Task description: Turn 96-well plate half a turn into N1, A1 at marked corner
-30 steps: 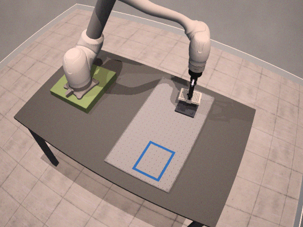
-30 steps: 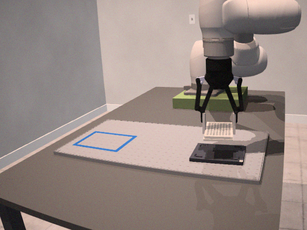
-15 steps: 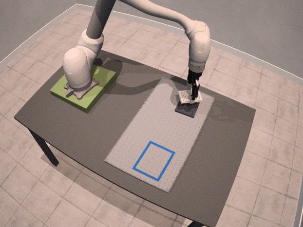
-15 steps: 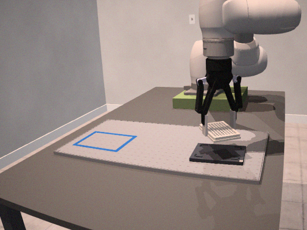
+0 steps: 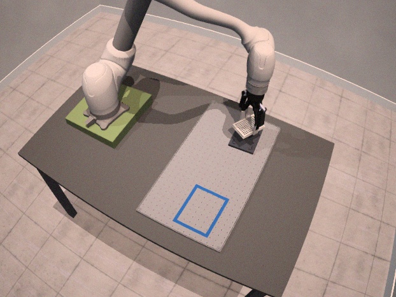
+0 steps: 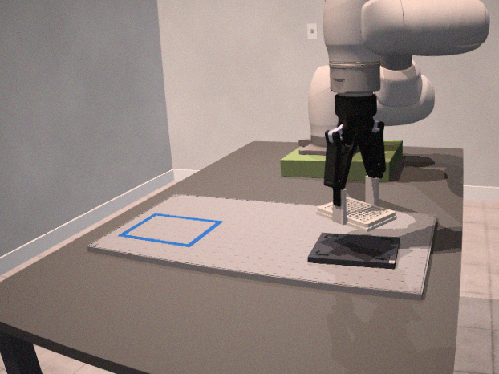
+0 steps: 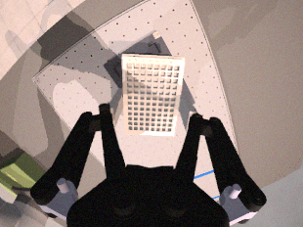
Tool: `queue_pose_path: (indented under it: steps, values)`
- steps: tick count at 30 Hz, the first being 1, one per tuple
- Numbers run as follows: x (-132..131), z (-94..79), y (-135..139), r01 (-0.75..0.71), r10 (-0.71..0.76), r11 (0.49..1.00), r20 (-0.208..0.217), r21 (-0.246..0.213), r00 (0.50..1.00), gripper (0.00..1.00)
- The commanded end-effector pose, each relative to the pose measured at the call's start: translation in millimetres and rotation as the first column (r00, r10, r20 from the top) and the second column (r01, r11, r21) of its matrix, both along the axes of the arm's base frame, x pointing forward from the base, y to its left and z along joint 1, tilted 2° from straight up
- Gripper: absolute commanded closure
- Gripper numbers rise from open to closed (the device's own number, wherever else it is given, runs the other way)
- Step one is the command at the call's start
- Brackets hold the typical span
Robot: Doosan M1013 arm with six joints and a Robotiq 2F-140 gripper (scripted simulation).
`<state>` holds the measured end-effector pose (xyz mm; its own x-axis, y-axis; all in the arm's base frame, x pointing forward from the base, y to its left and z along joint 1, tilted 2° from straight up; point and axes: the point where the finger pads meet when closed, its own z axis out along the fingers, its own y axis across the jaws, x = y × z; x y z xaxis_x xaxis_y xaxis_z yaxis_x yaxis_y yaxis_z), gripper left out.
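Far to the left of the claw, the arm's foot stands on a green base block [image 5: 134,128] at the table's [image 5: 82,164] back corner. Nearer, but still well apart from the claw, the blue taped outline B1 [image 5: 200,210] lies at the near end of the perforated deck plate [image 5: 198,164]; nothing stands inside the tape.

The claw [image 6: 354,205] hangs vertically from the wrist, fingers pointing down, clenched on the 96-well plate [image 6: 361,214]. The pale fingertips [image 6: 339,212] press the plate's two long sides, one per side. The plate is level, wells facing up, and clear of the deck: in the exterior view it floats above and behind the nest. In the top view its long axis runs obliquely to the nest's edges. The cut corner cannot be made out in any view.

Directly beneath the claw, the dark plate nest N1 [image 6: 333,253] rests flat on the deck plate near its far right end. Its recess is vacant, with small raised locators at the corners and a pale mark at one corner [image 6: 391,261]. The plate's shadow falls across the nest.

In the wrist view, the well grid [image 7: 152,94] shows lengthwise between the two black finger links.
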<state>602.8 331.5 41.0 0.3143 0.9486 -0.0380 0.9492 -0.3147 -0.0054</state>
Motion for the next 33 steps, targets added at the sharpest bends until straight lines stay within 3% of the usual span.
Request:
queue_pose_path:
  steps: [1, 10, 12, 16, 33]
  values:
    - [0.0, 0.1, 0.0, -0.139, 0.139, 0.990, -0.007, 0.009, 0.990, 1.00]
    - [0.0, 0.1, 0.0, -0.425, 0.426, 0.905, -0.014, 0.017, 0.905, 1.00]
    - [0.0, 0.1, 0.0, -0.425, 0.426, 0.905, -0.014, 0.017, 0.905, 1.00]
    - [0.0, 0.1, 0.0, -0.540, 0.541, 0.841, -0.016, 0.022, 0.841, 1.00]
    - [0.0, 0.1, -0.1, -0.540, 0.541, 0.841, -0.016, 0.022, 0.841, 1.00]
